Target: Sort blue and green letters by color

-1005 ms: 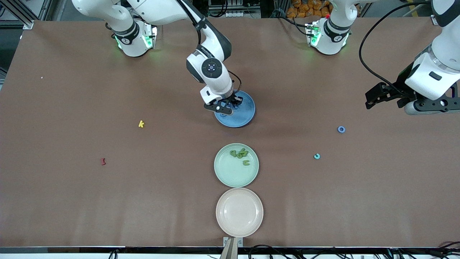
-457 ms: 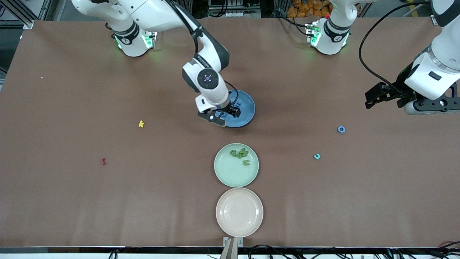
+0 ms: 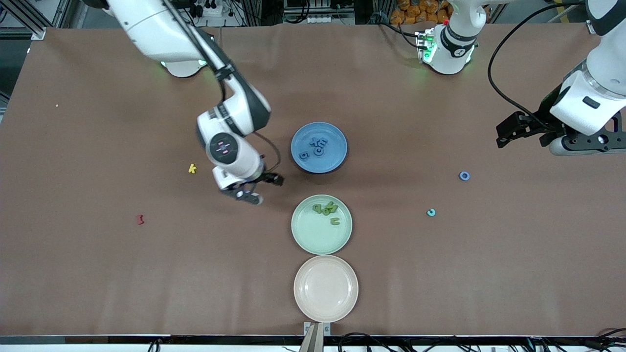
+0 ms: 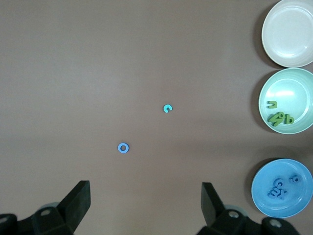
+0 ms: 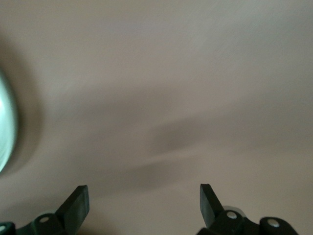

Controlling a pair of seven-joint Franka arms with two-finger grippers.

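Several blue letters (image 3: 317,146) lie in the blue plate (image 3: 337,157). Four green letters (image 3: 326,209) lie in the green plate (image 3: 313,237). A blue o (image 3: 464,176) and a teal c (image 3: 431,212) lie loose on the table toward the left arm's end. They also show in the left wrist view, the o (image 4: 123,147) and the c (image 4: 167,108). My right gripper (image 3: 264,189) is open and empty, over bare table beside both plates. My left gripper (image 3: 504,135) waits open and empty, up above the table near the blue o.
An empty white plate (image 3: 325,313) sits nearest the front camera, in line with the other two plates. A yellow k (image 3: 192,168) and a dark red letter (image 3: 140,219) lie toward the right arm's end.
My right gripper has left the blue plate and swung toward the right arm's end, over bare table. The blue letters in that plate now show. The left arm has not moved.
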